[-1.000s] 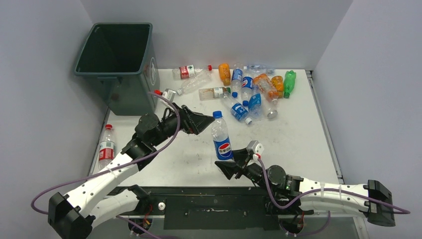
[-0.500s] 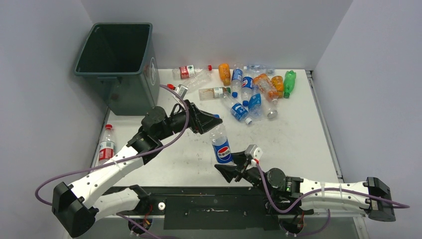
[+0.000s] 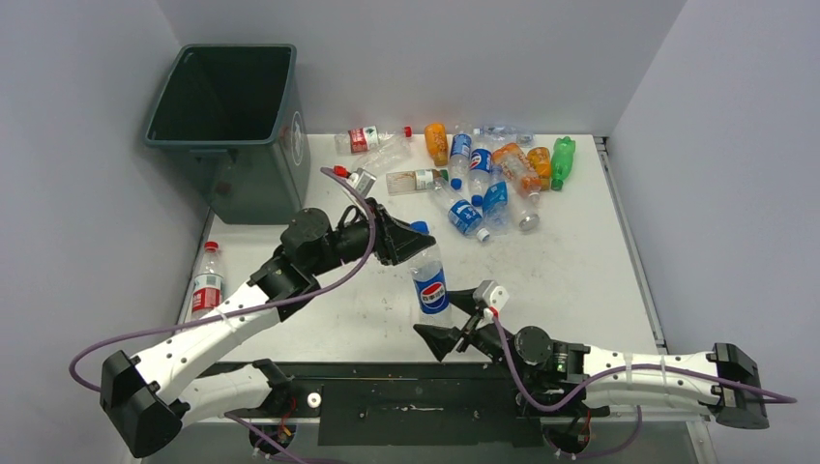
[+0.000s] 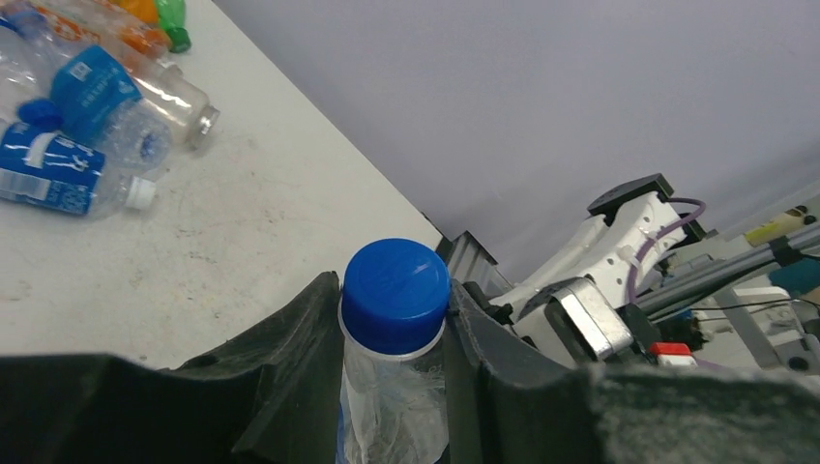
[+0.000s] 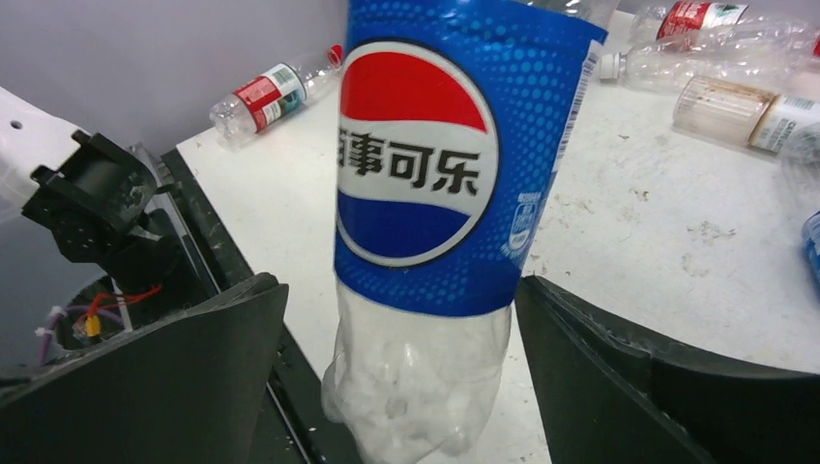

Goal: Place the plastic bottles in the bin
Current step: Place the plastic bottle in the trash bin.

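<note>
Between left fingers (image 4: 290, 377), a blue-capped bottle (image 4: 395, 295), mostly hidden.

Open table (image 3: 580, 271) lies right of centre; the bottle pile (image 3: 488, 174) (and bin (image 3: 253, 188), far left) blocks the back.

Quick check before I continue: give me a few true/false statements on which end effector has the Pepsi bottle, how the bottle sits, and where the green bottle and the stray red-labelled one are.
1. The left end effector grips the Pepsi bottle at its neck, just under the blue cap. True.
2. The right end effector is clamped on that bottle. False: its jaws are open, with a gap on each side of the bottle's base.
3. The Pepsi bottle lies flat. False: it is upright.
4. A red-labelled bottle lies alone by the table's left edge. True.
5. The green bottle is in the bin. False: it lies on the table.
</note>
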Motion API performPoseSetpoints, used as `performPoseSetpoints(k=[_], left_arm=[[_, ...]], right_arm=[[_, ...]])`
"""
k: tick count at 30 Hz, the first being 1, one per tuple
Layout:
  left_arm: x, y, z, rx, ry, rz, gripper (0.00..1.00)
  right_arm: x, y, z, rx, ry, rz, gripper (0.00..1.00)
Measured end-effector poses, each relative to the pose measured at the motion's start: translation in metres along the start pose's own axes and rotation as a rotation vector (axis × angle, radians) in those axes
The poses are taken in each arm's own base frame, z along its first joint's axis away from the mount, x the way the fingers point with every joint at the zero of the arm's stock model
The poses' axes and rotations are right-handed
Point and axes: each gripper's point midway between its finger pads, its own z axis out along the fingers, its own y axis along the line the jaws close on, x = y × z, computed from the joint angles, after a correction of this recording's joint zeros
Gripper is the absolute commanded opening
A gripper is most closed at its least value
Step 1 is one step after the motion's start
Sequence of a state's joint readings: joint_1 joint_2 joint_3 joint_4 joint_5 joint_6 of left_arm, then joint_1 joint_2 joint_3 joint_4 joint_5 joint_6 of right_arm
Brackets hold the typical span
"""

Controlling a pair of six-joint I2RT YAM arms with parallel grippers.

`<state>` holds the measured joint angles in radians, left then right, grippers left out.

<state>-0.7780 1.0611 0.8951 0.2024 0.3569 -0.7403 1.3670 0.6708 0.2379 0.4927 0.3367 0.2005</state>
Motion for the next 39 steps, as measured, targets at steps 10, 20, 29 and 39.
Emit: performPoseSetpoints(k=[10, 20, 29, 39], left_arm=[[-0.108, -0.004, -0.046, -0.268, -0.342, 0.368, 0.0], [-0.318, -0.045, -0.164, -0.774, -0.904, 0.853, 0.0], [-0.446, 0.033, -0.202, -1.192, -1.119, 0.925, 1.0], [-0.421, 0.149, -0.13, -1.316, -0.928, 0.891, 0.96]], right_arm=[[-0.045, 0.014, 0.005, -0.006, 0.011, 0.069, 0.9], [-0.054, 0.002, 0.002, 0.068, 0.01, 0.082, 0.9], [-0.042, -0.02, -0.009, 0.177, 0.058, 0.075, 0.9], [-0.036, -0.029, -0.017, 0.213, 0.09, 0.05, 0.9]])
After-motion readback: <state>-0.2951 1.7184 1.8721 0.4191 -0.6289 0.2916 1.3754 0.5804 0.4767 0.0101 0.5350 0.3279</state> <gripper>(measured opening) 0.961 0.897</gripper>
